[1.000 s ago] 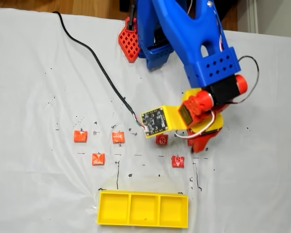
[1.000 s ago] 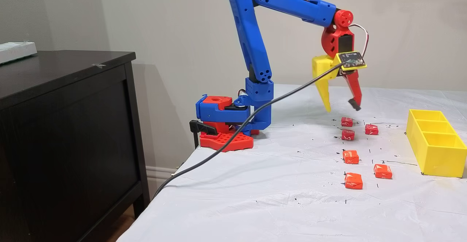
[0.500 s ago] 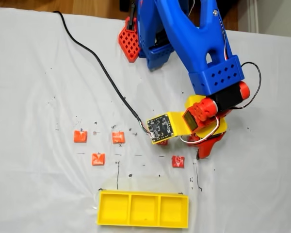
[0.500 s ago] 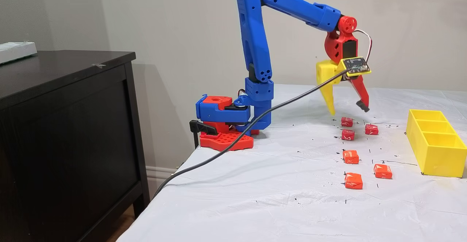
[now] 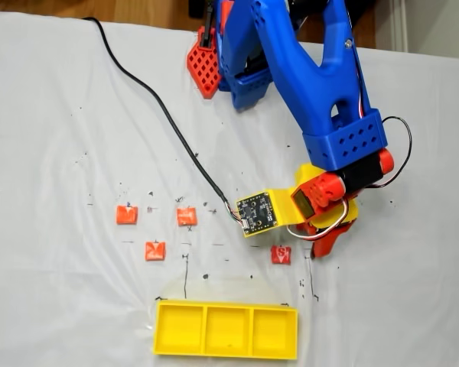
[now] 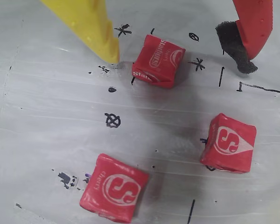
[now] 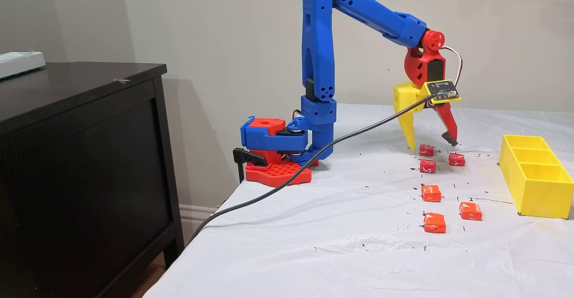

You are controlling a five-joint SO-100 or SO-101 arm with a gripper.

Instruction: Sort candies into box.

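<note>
I am lowering the gripper point(image 6: 177, 53) with its fingers spread wide and empty, straddling the far red candy point(image 6: 157, 61) on the cloth, so closing traps it; the yellow box point(image 7: 533, 179) is waiting empty nearby

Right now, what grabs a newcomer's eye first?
The blue arm arching over the white table, its open claw straddling a red candy. Then the yellow box at the right in the side fixed view, all three compartments empty, and the orange candies still on the cloth.
</note>
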